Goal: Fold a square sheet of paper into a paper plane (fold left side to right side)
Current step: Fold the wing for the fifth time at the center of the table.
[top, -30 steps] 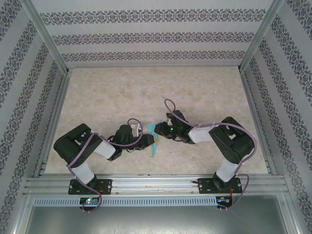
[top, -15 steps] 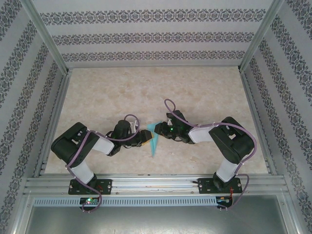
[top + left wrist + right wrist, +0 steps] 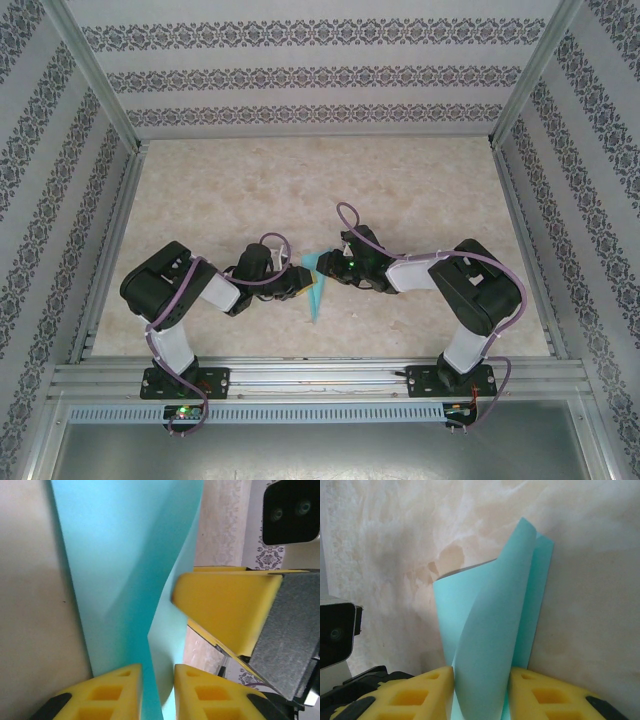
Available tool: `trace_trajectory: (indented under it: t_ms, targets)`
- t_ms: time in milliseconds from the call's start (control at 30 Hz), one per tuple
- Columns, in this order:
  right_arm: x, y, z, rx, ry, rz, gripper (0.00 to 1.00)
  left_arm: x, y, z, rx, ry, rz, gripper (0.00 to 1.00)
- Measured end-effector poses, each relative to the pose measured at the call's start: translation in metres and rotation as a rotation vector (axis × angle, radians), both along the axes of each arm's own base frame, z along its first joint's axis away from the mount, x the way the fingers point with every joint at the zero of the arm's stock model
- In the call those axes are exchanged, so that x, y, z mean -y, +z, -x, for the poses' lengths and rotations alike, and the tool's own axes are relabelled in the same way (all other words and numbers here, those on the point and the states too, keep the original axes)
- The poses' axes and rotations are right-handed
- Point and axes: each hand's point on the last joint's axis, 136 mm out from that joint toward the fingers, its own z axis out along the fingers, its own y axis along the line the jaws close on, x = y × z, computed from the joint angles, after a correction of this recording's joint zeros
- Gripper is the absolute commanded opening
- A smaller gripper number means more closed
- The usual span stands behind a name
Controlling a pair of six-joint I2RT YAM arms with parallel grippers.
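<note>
**Right gripper clamped on the plane**

The left arm's elbow has swung in toward the middle since a moment ago, while the paper plane [image 3: 318, 298] has barely stirred on the marbled table [image 3: 230, 200]. Now look at the left gripper [image 3: 157, 682]: its yellow pads [image 3: 112, 692] sit close on either side of an upstanding fold, not yet pinching the turquoise paper between them. Just beyond those jaws and off to the right, a yellow finger [image 3: 225, 605] of the right gripper [image 3: 481, 682] comes right up against the same flap. The right gripper is clamped, with a curled flap rising from between its jaws and the rest of the paper extending beyond them. From above, the two grippers meet tip to tip at the plane's wide end, and its long point runs out sideways from both jaws toward the arm bases.
</note>
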Motion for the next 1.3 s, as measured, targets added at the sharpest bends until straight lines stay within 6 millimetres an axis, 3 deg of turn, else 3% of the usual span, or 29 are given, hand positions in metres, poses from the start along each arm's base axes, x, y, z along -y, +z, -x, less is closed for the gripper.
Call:
trace_trajectory:
  t_ms: [333, 1300]
  targets:
    - [0.0, -0.001, 0.0, -0.01, 0.001, 0.007, 0.35, -0.007, -0.005, -0.002, 0.015, 0.017, -0.066, 0.13]
    - [0.0, -0.002, 0.0, -0.022, 0.004, 0.02, 0.35, -0.013, -0.007, -0.001, 0.045, 0.002, -0.121, 0.12]
